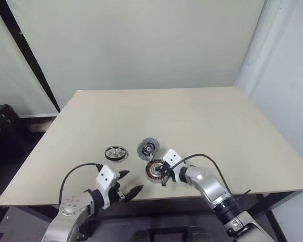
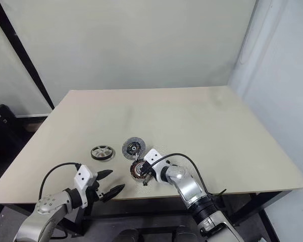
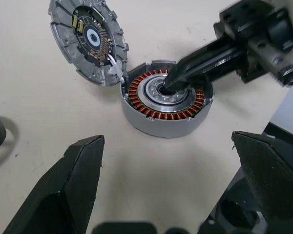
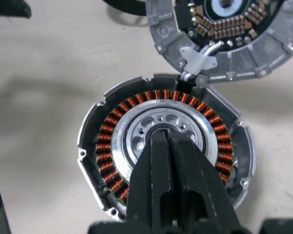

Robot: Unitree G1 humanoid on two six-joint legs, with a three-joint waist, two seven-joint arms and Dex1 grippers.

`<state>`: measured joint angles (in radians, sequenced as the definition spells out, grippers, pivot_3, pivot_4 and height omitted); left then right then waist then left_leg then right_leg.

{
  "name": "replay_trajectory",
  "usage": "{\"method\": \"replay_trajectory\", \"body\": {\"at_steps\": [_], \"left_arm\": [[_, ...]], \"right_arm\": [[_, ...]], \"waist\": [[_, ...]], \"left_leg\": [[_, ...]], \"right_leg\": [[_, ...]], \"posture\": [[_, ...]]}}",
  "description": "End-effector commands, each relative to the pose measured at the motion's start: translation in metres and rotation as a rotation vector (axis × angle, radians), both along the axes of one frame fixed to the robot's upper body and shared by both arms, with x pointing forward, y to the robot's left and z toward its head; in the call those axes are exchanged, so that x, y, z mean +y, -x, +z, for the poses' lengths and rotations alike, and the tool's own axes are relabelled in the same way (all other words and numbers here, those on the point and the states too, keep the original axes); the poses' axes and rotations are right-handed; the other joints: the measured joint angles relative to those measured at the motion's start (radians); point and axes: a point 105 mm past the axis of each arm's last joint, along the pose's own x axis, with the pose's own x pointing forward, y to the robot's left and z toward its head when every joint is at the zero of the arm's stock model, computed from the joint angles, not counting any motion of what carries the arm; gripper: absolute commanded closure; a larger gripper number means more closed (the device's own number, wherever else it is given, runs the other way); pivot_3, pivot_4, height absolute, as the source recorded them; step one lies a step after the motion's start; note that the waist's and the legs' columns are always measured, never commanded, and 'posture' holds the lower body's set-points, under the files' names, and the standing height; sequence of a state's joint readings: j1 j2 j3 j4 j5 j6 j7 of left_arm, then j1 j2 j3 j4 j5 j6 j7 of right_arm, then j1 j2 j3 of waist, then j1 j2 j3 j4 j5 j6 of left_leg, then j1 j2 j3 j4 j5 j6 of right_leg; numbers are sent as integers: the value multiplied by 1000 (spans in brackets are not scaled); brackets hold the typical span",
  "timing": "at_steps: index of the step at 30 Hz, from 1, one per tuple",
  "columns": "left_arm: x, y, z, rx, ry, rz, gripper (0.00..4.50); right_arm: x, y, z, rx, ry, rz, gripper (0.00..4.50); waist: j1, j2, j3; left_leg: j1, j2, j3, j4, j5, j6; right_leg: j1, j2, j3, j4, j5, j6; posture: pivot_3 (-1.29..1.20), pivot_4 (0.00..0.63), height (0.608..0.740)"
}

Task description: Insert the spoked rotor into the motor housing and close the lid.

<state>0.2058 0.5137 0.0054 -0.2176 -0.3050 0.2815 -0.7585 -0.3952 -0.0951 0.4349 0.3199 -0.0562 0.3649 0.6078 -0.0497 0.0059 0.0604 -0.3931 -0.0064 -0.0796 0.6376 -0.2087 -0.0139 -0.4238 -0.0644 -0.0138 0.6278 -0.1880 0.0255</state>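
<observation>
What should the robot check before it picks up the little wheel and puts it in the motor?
1. Motor housing open, copper windings showing: ok.
2. Lid off the housing, lying beside it and touching its edge: ok.
3. Housing centre free for the rotor: not ok, the shut right gripper has its tips pressed into the hub.
4. Spoked rotor lying flat on the table, apart from the housing: ok.
5. Left gripper open and holding nothing: ok.
6. Wire between lid and housing out of the way: ok.
</observation>
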Motion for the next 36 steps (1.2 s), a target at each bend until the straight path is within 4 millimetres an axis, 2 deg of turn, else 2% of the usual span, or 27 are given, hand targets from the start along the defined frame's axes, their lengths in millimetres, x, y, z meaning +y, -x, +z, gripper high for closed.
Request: {"method": "replay_trajectory", "body": {"at_steps": [1, 5, 8, 12, 16, 21, 28, 36], "left_arm": [[0, -4, 11, -49, -5, 0, 0], [1, -6, 12, -50, 28, 32, 0], [5, -12, 18, -52, 105, 114, 0], [19, -21, 19, -23, 229, 281, 0], [39, -31, 14, 42, 356, 487, 0], [67, -49, 4, 60, 426, 746, 0], [74, -72, -14, 213, 501, 906, 0], [82, -99, -16, 286, 635, 1021, 0]], "right_arm": [[1, -8, 13, -47, -16, -2, 4457], [1, -18, 39, -84, -112, -40, 4457], [2, -18, 57, -91, -182, -43, 4457], [3, -9, 68, -115, -206, -9, 3566], [-3, -5, 72, -131, -219, -31, 2231], [-13, 0, 70, -126, -219, -48, 2231], [-26, 3, 64, -132, -194, -92, 2231], [-34, 4, 62, -132, -183, -124, 2231]], "waist": [[0, 0, 0], [0, 0, 0], [0, 0, 0], [0, 0, 0], [0, -1, 0], [1, -2, -1], [1, -2, -1], [0, -4, -1]], "left_leg": [[0, 0, 0, 0, 0, 0], [0, 0, 0, 1, 0, 0], [0, 0, 0, 1, 0, 0], [0, 1, 0, 1, 0, 0], [0, 0, -2, 1, 2, 3], [0, 0, -3, 3, 2, 3], [0, 0, -3, 6, 0, 0], [0, -1, -4, 7, 0, 0]], "right_leg": [[0, 0, 0, 0, 0, 0], [0, 0, 0, 0, 0, 0], [0, 0, 0, 0, 0, 0], [0, 0, 0, 1, 0, 0], [1, 1, 0, 2, 0, 0], [2, 2, -1, 2, 0, 0], [4, 2, -1, 0, 0, 0], [5, 2, -1, 0, 1, 2]], "posture": [[0, 0, 740], [0, 0, 740], [0, 0, 740], [0, 0, 740], [0, 0, 740], [0, 0, 740], [0, 0, 740], [0, 0, 740]]}}
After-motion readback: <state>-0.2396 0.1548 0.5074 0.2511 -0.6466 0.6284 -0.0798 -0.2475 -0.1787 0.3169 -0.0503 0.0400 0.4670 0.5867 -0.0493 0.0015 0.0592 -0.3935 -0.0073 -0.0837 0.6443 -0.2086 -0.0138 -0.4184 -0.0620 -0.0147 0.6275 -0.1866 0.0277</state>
